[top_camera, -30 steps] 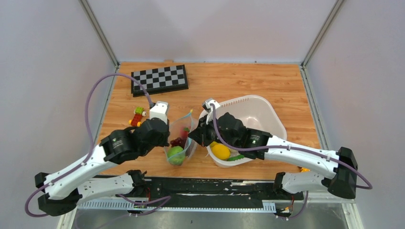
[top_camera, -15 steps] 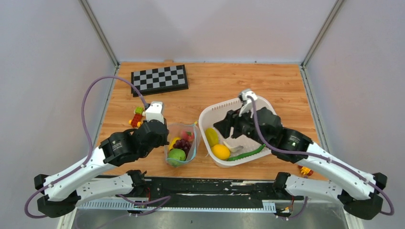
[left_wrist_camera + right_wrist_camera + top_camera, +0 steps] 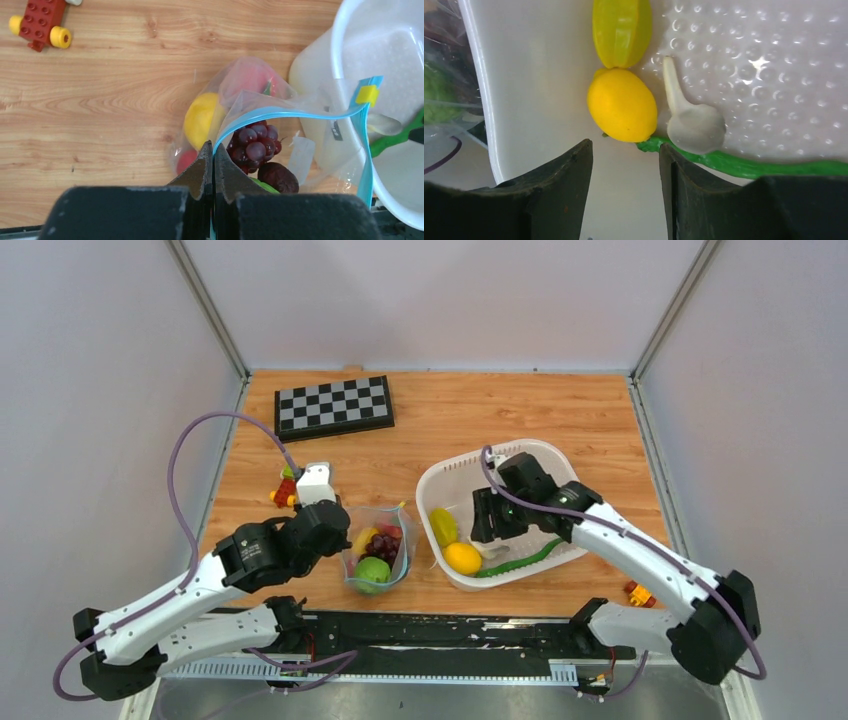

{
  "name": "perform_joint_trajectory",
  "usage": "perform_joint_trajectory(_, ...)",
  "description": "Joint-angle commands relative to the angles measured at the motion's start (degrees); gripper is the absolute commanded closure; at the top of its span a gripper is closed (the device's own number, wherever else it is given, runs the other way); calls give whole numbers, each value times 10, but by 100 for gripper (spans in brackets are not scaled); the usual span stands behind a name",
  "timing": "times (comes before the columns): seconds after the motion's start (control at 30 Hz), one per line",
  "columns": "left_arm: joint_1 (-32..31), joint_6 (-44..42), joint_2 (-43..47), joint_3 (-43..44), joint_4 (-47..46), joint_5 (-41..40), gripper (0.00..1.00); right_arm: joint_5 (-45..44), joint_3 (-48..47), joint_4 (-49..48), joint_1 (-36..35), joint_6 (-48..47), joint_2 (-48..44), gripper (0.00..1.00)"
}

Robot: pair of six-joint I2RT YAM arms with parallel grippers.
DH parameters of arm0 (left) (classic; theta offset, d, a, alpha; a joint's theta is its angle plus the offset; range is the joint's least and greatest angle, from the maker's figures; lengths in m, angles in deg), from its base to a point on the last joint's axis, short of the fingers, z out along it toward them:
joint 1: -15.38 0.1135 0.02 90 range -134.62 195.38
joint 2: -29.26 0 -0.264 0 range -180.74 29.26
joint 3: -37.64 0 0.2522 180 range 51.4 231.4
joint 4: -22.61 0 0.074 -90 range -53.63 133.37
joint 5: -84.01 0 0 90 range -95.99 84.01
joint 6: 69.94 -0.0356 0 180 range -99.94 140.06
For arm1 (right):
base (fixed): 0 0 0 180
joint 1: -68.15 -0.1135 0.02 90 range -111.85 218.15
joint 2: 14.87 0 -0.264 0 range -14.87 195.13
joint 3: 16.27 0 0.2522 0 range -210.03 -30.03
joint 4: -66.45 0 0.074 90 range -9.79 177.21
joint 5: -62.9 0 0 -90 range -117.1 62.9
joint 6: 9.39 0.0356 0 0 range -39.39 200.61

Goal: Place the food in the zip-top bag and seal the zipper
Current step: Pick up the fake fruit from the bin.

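Note:
The clear zip-top bag (image 3: 376, 555) stands open on the table left of the white basket (image 3: 545, 455). My left gripper (image 3: 338, 538) is shut on the bag's left rim, pinching the teal-blue zipper (image 3: 300, 111) between its fingertips (image 3: 212, 150). Purple grapes (image 3: 255, 140), a yellow lemon (image 3: 200, 120), a red piece and a green fruit lie in the bag. My right gripper (image 3: 490, 525) is open and empty (image 3: 625, 146) just above a yellow lemon (image 3: 622, 105) in the basket, beside a yellow-green fruit (image 3: 622, 30), a green chili (image 3: 744, 162) and a white piece (image 3: 694, 125).
A chessboard (image 3: 334, 406) lies at the back left. Red-yellow-green toy blocks (image 3: 287, 487) sit left of the bag, also in the left wrist view (image 3: 42, 22). A small red-yellow toy (image 3: 637, 593) lies near the front right edge. The basket wall (image 3: 524, 75) touches the bag.
My right gripper left the bag's mouth, swung over the basket and now hovers open above the lemon. The bag has sagged lower. My left gripper still holds the zipper edge.

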Motion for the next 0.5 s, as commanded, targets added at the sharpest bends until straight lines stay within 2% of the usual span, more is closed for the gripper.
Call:
perform_joint_trajectory(0.0, 5, 51, 16, -6, 28, -46, 100, 108, -33, -46, 4, -38, 84, 46)
perform_joint_trajectory(0.2, 6, 98, 51, -36, 53, -33, 100, 178, -55, -165, 3, -58, 194, 30)
perform_joint_trajectory(0.27, 6, 101, 59, -42, 53, -32, 100, 167, -66, -195, 2, -73, 219, 25)
perform_joint_trajectory(0.33, 6, 95, 61, -38, 46, -31, 100, 120, -79, -210, 3, -76, 244, 21)
perform_joint_trajectory(0.47, 7, 80, 44, -24, 43, -32, 100, 111, -86, -250, 2, -57, 286, 18)
